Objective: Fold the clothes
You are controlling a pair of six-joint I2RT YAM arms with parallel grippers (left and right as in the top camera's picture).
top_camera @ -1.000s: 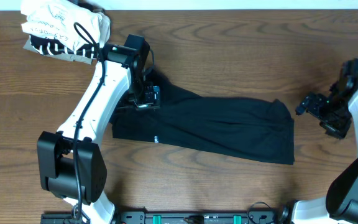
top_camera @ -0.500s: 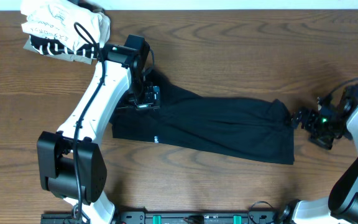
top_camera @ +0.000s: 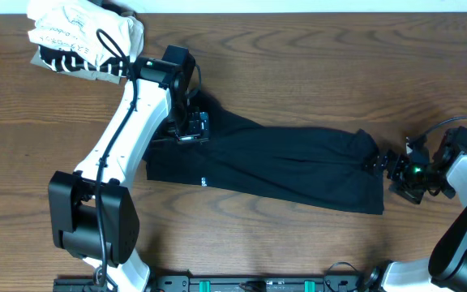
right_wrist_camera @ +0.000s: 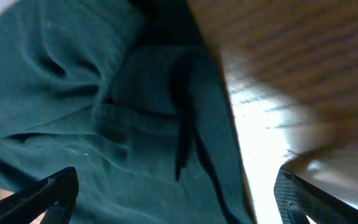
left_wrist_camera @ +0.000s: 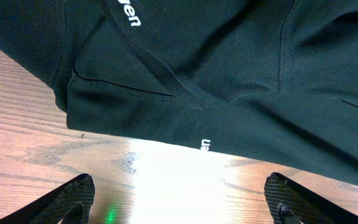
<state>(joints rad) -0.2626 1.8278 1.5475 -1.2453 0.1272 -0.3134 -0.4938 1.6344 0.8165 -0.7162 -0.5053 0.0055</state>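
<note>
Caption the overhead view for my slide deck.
Black shirt half-folded on table; both open grippers at its ends.

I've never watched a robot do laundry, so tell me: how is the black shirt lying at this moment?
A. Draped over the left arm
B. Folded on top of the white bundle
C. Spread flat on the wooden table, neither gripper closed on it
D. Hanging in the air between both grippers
C: the black shirt lies flat on the table; the left gripper and right gripper both stand open.
</note>
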